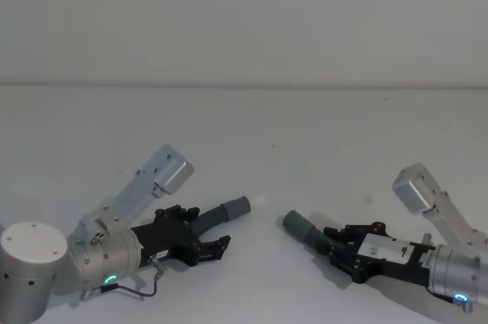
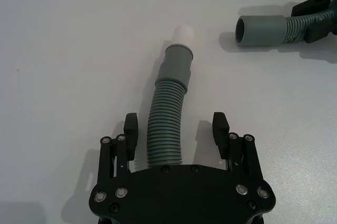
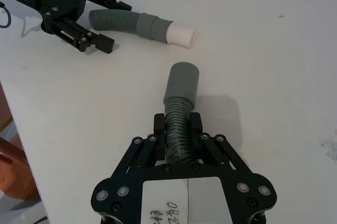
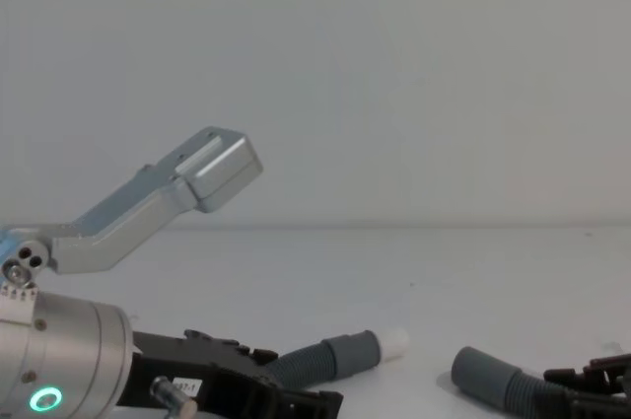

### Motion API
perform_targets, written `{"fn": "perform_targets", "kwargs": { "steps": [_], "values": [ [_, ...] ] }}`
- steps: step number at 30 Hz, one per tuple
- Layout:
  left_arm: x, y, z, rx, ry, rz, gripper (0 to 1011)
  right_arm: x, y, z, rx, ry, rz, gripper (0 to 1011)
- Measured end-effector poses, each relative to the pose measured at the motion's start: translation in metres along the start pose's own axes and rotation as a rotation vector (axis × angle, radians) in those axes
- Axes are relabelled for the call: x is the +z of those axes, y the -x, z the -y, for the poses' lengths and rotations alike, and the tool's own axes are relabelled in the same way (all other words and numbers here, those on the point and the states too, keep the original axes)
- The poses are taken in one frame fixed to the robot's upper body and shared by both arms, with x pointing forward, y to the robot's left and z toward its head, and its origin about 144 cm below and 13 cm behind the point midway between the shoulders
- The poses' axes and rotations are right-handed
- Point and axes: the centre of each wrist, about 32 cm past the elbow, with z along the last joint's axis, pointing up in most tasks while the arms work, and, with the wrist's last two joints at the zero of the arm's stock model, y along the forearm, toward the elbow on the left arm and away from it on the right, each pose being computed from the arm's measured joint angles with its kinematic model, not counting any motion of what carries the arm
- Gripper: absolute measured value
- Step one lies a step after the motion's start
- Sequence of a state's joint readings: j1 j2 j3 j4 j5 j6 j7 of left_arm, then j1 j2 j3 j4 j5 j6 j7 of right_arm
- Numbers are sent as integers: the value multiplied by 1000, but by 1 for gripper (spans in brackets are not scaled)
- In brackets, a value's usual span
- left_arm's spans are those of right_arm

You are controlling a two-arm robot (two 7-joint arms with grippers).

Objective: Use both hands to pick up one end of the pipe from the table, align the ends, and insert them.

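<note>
The pipe is a dark grey corrugated hose lying on the white table (image 1: 244, 133). One of its ends, a grey cuff with a narrower white tip (image 2: 184, 35), points away from my left gripper (image 2: 175, 125). That gripper is open, a finger on each side of the hose (image 2: 167, 124) without touching it. My right gripper (image 3: 178, 125) is shut on the corrugated part just behind the other end, the plain-mouthed cuff (image 3: 181, 83). In the head view the tipped cuff (image 1: 235, 207) and the plain cuff (image 1: 300, 226) face each other across a small gap.
The table's near edge runs down the lower left of the right wrist view. A pale wall (image 1: 244, 19) rises at the far side of the tabletop.
</note>
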State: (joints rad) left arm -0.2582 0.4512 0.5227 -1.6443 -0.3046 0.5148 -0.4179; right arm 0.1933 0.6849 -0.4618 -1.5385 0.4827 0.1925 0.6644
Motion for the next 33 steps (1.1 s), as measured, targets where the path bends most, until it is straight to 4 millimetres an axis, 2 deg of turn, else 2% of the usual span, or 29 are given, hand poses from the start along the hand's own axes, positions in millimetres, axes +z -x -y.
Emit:
{"fn": "perform_targets", "kwargs": {
  "steps": [12, 18, 26, 31, 33],
  "values": [
    [-1, 1, -1, 7, 14, -12, 780, 0, 0, 0, 0, 0, 0, 260],
    [-1, 0, -3, 16, 31, -22, 715, 0, 0, 0, 0, -1, 0, 260],
    [0, 0, -5, 20, 54, -27, 448, 0, 0, 0, 0, -1, 0, 260],
    [1, -1, -5, 21, 62, -29, 325, 0, 0, 0, 0, -1, 0, 260],
    [1, -1, -6, 22, 65, -29, 317, 0, 0, 0, 0, 0, 0, 260]
  ]
}}
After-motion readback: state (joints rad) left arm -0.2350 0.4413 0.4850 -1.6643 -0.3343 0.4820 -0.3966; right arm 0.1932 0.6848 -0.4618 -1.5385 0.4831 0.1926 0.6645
